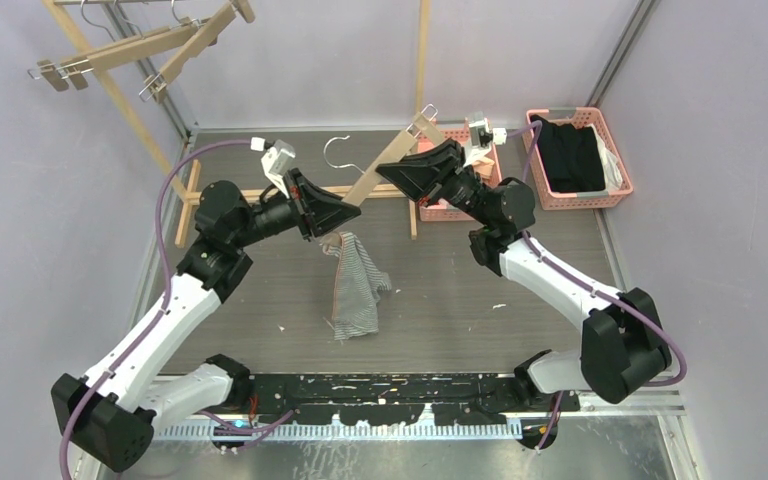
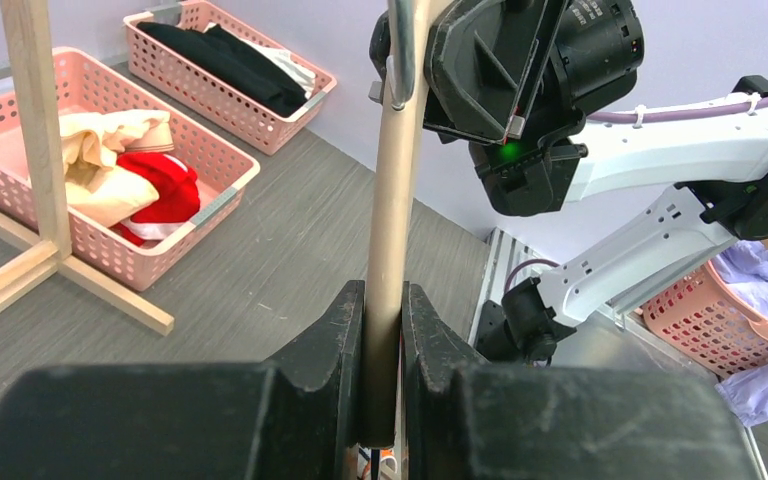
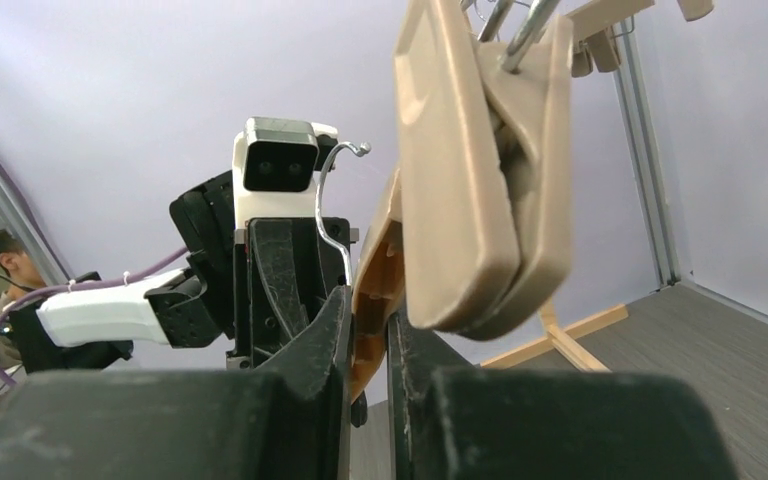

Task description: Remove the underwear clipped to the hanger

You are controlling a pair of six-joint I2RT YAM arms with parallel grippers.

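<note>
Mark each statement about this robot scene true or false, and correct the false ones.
1. The left hand and the right hand both grip the wooden hanger. True.
2. The striped boxer briefs lie in a basket. False: they hang from the hanger's end by the left hand.
3. The red piece lies in a pink basket. True.
4. The black clothing lies on the table. False: it sits in a second pink basket.

We have white shells point(image 1: 153, 332) between chunky black joints point(image 1: 222, 205), purple cables point(image 2: 680, 111) running alongside, black wedge-shaped fingers point(image 2: 335, 335), and one green light point(image 2: 508, 152).
</note>
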